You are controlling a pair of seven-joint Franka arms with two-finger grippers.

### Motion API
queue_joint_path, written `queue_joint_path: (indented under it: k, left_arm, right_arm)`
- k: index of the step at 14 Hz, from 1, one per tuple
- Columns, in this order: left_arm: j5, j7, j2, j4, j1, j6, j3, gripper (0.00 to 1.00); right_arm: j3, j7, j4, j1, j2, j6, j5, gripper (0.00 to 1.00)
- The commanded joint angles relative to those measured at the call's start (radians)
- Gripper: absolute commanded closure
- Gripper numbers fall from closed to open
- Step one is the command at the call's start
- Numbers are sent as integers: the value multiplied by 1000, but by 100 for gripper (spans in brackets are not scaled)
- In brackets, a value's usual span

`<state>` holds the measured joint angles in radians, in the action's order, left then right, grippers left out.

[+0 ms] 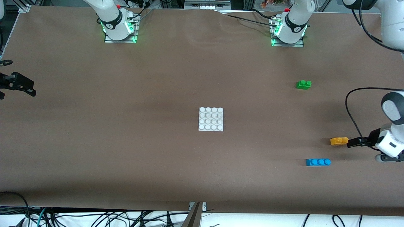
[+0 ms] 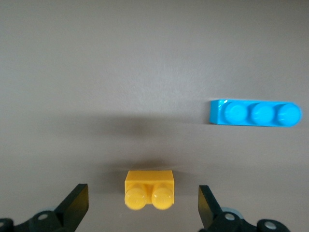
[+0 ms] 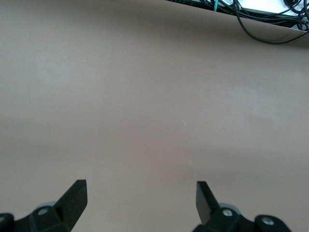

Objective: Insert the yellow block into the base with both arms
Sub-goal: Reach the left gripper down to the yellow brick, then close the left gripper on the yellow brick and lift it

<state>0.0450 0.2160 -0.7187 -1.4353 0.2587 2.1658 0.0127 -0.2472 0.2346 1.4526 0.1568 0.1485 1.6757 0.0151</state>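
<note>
Jaws of the left gripper (image 2: 142,205) stood wide open, still short of the yellow block (image 2: 149,188), with clear gaps between them and the brick, so nothing was gripped. In the front view the left gripper (image 1: 353,142) sat just beside the yellow block (image 1: 339,141), over the left arm's end of the desk (image 1: 126,157). The step in hand looked like the approach to the pickup: the next move probably called for bringing the jaws down around the brick, closing on its sides, then carrying it to the base (image 1: 210,119), which lay flat at the middle of the desk, well apart from the block. A blue brick (image 1: 318,162) lay near the yellow one, nearer the front camera, and a green brick (image 1: 303,84) sat farther from it; neither touched the block. The right gripper (image 3: 140,203) waited with its jaws spread open over bare desk at the right arm's end; in the front view the right gripper (image 1: 19,85) showed only as a dark shape at the frame's edge, its arm largely cut off. Most of the left arm was also cut off by the frame. How close the left jaws were to the desk surface could not be judged, and the block's underside was hidden.
</note>
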Motion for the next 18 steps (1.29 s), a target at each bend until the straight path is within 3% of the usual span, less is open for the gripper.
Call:
queue_joint_path:
  k: [1, 13, 14, 16, 18]
  left_arm:
    - [21, 31, -73, 21, 1, 41, 9, 0]
    - [19, 52, -99, -48, -4, 42, 12, 0]
    - [19, 52, -99, -48, -6, 43, 12, 5]
    - [18, 52, -97, -48, -12, 43, 13, 40]
    - [18, 52, -97, -48, -13, 42, 13, 55]
  right_arm:
    - [13, 9, 15, -6, -20, -7, 11, 0]
    - [13, 9, 17, -6, -20, -7, 11, 0]
    - [13, 11, 15, -6, -20, -7, 11, 0]
    - [13, 11, 15, -8, -20, -7, 11, 0]
    - [13, 9, 15, -7, -20, -7, 9, 0]
